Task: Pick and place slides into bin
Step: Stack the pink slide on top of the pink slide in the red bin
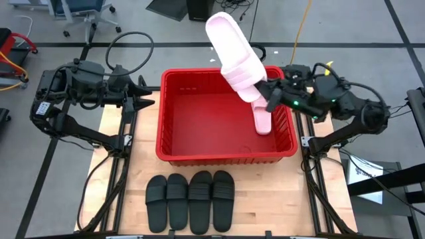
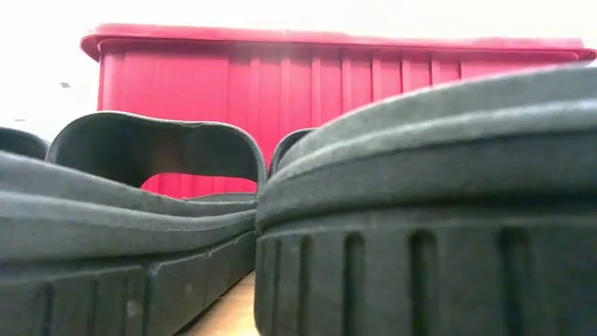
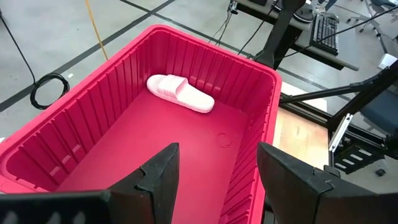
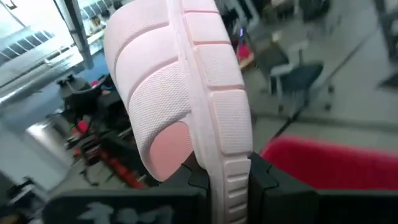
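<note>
A pale pink slide (image 1: 234, 54) is raised high over the far right part of the red bin (image 1: 166, 143), with my right gripper (image 1: 269, 96) shut on its lower end. A second pink slide (image 1: 263, 121) lies flat on the bin's floor by the right wall, and the left wrist view shows this slide (image 3: 180, 93) too. Several black slides (image 1: 189, 199) lie side by side on the table in front of the bin. My left gripper (image 1: 143, 96) hangs open just left of the bin's left rim, touching nothing. My right gripper pinches the pink slide's sole between its two fingers, at the end next to the strap (image 4: 227, 171). One finger (image 4: 198, 182) is on the strap side and the other on the underside. The fingers come level from the table's right. The slide stands up from them, clear of the bin.
The bin fills the middle of the table, and its red wall (image 2: 280, 75) rises behind the black slides (image 2: 420, 187) in the low view. Bare wood (image 1: 319, 199) shows to the right of the black slides. Arm frames stand at both table sides.
</note>
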Action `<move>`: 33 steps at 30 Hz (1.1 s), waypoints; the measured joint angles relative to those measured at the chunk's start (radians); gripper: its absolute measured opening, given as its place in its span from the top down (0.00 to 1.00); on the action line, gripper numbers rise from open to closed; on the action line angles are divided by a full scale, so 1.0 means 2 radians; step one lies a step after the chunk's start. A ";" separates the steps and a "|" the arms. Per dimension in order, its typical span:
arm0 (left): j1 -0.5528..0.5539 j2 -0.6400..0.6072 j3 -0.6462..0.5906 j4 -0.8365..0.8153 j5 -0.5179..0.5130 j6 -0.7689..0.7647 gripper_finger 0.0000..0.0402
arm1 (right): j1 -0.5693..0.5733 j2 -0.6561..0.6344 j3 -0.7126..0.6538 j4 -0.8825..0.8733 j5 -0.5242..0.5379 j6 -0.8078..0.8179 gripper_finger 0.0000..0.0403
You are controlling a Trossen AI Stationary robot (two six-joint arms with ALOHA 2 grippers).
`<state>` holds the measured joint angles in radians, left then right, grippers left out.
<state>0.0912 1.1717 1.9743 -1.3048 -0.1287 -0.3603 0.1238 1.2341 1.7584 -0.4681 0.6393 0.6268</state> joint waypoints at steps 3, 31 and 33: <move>0.000 0.000 0.000 0.000 -0.001 0.003 0.48 | -0.005 -0.015 0.000 -0.057 -0.025 0.048 0.93; 0.000 0.000 0.000 0.030 -0.002 -0.004 0.48 | -0.098 -0.010 0.025 -0.381 -0.347 0.209 0.93; 0.000 0.003 0.000 0.030 -0.002 -0.004 0.48 | -0.098 -0.002 0.037 -0.428 -0.334 0.202 0.93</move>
<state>0.0910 1.1778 1.9743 -1.2453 -0.1337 -0.3691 -0.0727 1.2303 1.8326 -1.3237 -0.0279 1.0312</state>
